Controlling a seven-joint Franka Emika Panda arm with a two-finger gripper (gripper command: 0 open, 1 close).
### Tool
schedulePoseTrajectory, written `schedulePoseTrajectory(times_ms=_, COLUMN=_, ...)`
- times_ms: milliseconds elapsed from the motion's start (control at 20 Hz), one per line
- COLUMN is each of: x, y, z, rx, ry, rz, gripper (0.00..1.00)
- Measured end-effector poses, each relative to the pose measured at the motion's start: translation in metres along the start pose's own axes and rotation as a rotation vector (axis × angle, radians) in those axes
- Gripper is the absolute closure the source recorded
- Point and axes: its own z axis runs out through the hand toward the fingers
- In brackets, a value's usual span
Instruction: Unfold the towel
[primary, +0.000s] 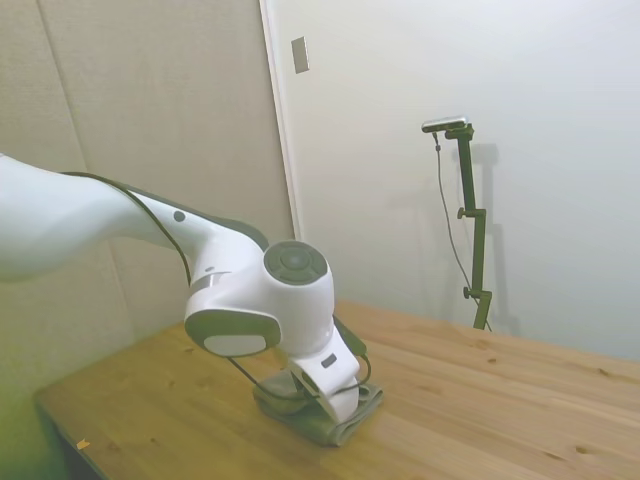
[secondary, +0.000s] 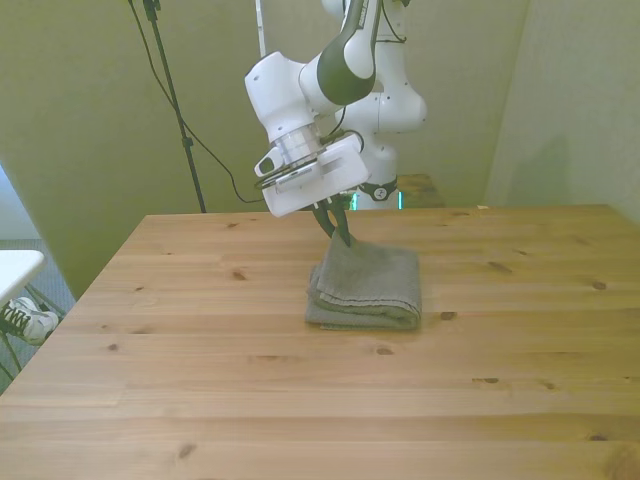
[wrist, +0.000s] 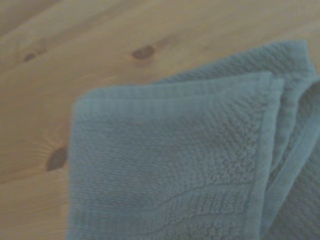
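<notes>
Desk (secondary: 200, 400) is pale wood planks with dark knots, sitting in a corner of plain light walls; a small grey plate (primary: 300, 54) is showing high on the wall in the side view. At the front view's left edge a white surface (secondary: 15, 265) is poking in, with a shoe (secondary: 22, 320) lying on the floor below it. Towel (secondary: 365, 287) is lying folded near the middle of the desk, layered edges stacking toward the front view's left and near side; the wrist view is showing its ribbed hem and overlapping corners (wrist: 200, 165) flat on the wood. Arm (secondary: 330, 80) is bending down over the far edge of the towel, wrist tilted. Hand (secondary: 338, 228) is angling down at the towel's far corner, dark fingers (secondary: 342, 232) close together, tips pinching the cloth.
</notes>
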Motion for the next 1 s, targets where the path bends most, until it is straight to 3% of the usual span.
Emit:
schedulePoseTrajectory(times_ms=350, x=-0.054, y=-0.067, z=-0.015, rx=0.0, ry=0.011, rz=-0.1, gripper=1.0)
schedulePoseTrajectory(times_ms=900, x=-0.127, y=-0.134, z=0.014, rx=-0.033, ry=0.001, rz=-0.217, gripper=1.0)
schedulePoseTrajectory(times_ms=950, x=-0.13, y=-0.136, z=0.017, rx=-0.039, ry=-0.003, rz=-0.224, gripper=0.0)
schedulePoseTrajectory(times_ms=1000, x=-0.134, y=-0.138, z=0.02, rx=-0.048, ry=-0.005, rz=-0.232, gripper=0.0)
